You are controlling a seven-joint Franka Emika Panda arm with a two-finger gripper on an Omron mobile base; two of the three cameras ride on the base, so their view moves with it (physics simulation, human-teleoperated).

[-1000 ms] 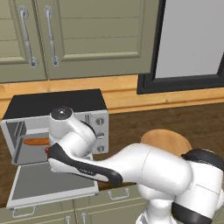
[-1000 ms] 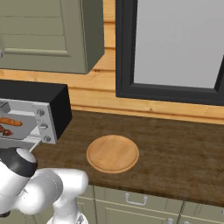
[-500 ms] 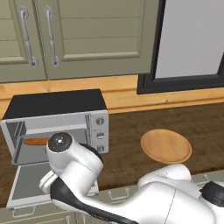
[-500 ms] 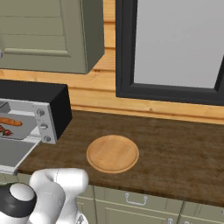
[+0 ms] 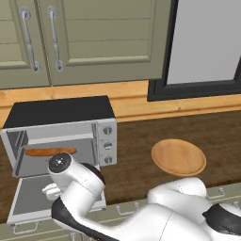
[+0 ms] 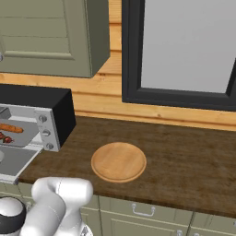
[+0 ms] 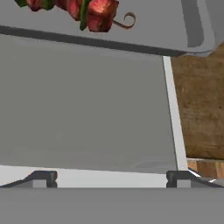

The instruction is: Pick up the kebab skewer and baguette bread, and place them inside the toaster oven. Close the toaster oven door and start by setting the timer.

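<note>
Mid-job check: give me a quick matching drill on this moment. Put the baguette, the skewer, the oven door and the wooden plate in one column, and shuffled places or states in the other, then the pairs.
Things:
1. baguette bread
2. kebab skewer
3. toaster oven door
4. wooden plate

Places or states:
A. dropped open, lying flat in front of the toaster oven
B. bare, on the counter to the right of the oven
C. on the grey inner tray, towards the back
D. on the grey inner tray, near its front edge

Pairs: 1-C, 2-D, 3-A, 4-B
</note>
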